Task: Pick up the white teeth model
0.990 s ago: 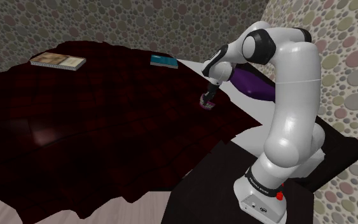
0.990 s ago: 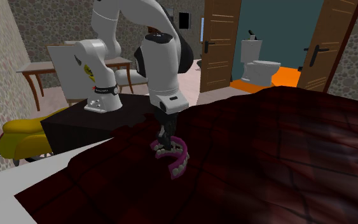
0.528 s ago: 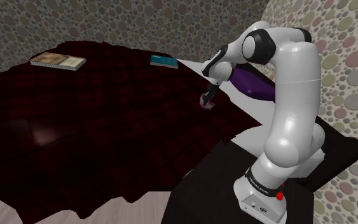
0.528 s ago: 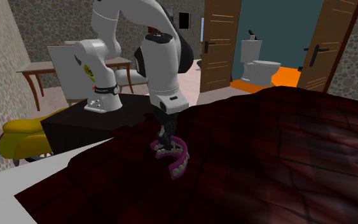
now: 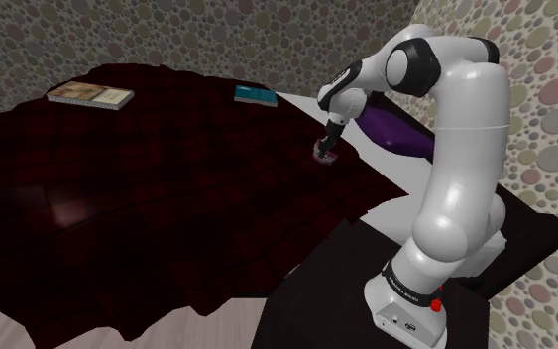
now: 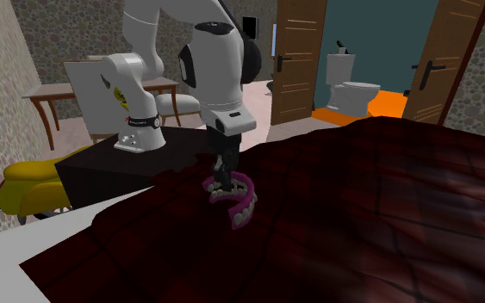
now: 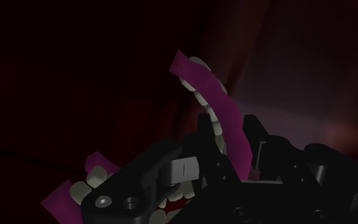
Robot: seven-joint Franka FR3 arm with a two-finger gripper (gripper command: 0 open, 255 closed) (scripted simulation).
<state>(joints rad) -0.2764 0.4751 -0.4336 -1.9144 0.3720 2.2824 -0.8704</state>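
The teeth model [image 6: 241, 205] has purple gums and rows of white teeth. My black gripper [image 6: 222, 183] is shut on its back end and holds it just above the dark red plaid bedspread [image 6: 378, 215]. The shoulder view has the gripper [image 5: 325, 149] near the bedspread's right edge, with the model [image 5: 327, 156] small beneath it. In the wrist view the fingers [image 7: 185, 169] clasp the model [image 7: 213, 102], whose curved purple arch sticks out past them.
A flat book [image 5: 90, 94] and a teal book [image 5: 257, 95] lie at the far side of the bed. A purple pillow [image 5: 395, 129] sits behind the arm. The black stand [image 5: 366, 268] is at lower right. A yellow object [image 6: 27, 186], wooden doors and a toilet [image 6: 352, 86] lie beyond.
The arm has risen a little, and the gripper has lifted the teeth model slightly off the bedspread. The model has tilted with the lift.
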